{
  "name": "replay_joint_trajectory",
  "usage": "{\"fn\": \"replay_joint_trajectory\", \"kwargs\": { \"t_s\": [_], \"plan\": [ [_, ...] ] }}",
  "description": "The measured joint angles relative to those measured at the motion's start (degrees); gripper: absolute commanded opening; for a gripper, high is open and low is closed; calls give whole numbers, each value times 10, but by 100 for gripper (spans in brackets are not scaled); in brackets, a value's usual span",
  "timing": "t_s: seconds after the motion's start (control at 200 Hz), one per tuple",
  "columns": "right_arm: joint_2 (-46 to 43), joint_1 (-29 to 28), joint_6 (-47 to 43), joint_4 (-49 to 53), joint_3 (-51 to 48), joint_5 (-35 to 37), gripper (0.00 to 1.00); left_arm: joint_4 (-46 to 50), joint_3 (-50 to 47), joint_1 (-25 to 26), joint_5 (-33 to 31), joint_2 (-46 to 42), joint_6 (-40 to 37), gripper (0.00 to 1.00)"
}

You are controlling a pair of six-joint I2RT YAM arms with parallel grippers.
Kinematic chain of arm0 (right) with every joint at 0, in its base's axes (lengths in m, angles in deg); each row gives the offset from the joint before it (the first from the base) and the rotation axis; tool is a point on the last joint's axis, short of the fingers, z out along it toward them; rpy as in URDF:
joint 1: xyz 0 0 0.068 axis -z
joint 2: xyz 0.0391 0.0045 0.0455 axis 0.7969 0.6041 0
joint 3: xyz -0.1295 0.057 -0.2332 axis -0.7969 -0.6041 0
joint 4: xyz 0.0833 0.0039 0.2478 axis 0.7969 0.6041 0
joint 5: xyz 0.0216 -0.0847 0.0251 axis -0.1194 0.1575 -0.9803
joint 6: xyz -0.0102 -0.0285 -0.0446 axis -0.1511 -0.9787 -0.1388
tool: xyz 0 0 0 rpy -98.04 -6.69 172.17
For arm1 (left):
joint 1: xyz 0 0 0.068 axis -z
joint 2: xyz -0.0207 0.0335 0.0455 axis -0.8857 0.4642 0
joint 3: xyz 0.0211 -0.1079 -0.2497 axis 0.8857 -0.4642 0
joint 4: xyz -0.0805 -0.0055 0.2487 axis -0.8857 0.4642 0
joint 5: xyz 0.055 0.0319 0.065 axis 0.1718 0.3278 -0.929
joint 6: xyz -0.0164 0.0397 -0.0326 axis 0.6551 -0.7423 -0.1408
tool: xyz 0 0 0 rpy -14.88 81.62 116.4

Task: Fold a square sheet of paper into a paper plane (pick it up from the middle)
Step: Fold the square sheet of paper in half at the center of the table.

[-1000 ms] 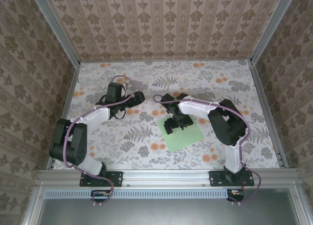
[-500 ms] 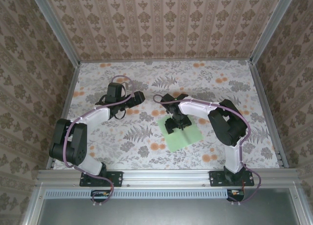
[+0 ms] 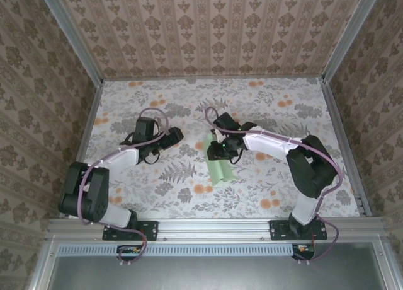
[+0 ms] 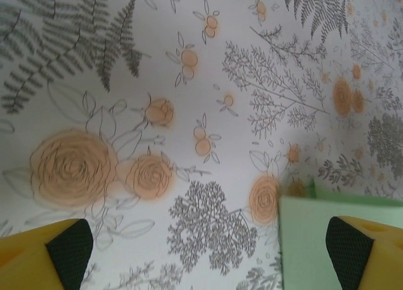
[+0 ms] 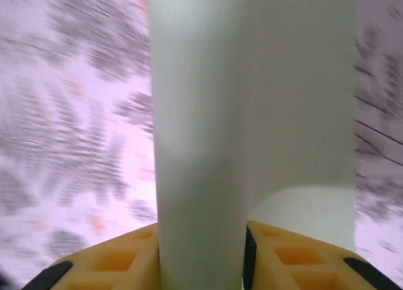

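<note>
Here, seen from above, the square sheet of paper (image 3: 220,171) sits near the middle of the table (image 3: 283,113), a little closer to the near edge than to the far one. It is gathered into a narrow, raised strip rather than lying flat. Its long axis runs from the far edge toward the near edge, and the near end leans slightly toward the right edge. The far end rises just beyond the right gripper (image 3: 220,150), which comes in from the right side and clamps the strip across its far half.

In the right wrist view, the two yellow fingers (image 5: 107,261) are closed on a tall upright fold of the pale green paper (image 5: 201,113). The fold stands between them and runs straight away from the camera. A second layer curves off to one side of the fold. The floral tablecloth (image 5: 75,113) behind it is blurred.

The left gripper (image 3: 174,137) is to the left of the sheet and apart from it, with its fingers pointing toward the right edge of the table. In the left wrist view, its two black-padded fingertips (image 4: 69,249) are spread wide with nothing between them, above the orange-and-grey tablecloth. A flat corner of the green sheet (image 4: 308,239) lies beside the right-hand pad. Whether pad and paper touch cannot be told from that view.
</note>
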Motion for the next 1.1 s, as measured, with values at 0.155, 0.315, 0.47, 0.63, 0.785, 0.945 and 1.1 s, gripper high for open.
{"fn": "replay_joint_trajectory", "kwargs": {
  "t_s": [0.155,0.315,0.47,0.63,0.785,0.945,1.1],
  "plan": [
    [-4,17,64,-121,-12,-89,39,-25,-27,0,29,-26,19,95],
    [29,43,114,-188,-19,-135,44,-59,-39,2,56,-27,33,90],
    [67,62,127,-189,-22,-137,53,-82,-38,17,69,-19,40,85],
    [73,66,107,-142,-21,-107,58,-85,-31,34,77,11,45,83],
    [73,66,84,-100,-19,-80,59,-91,-19,51,78,38,47,78],
    [73,66,75,-72,-13,-61,56,-97,-4,73,80,64,58,63],
    [80,66,74,-56,-4,-45,52,-99,15,94,88,91,63,48]
  ]
}}
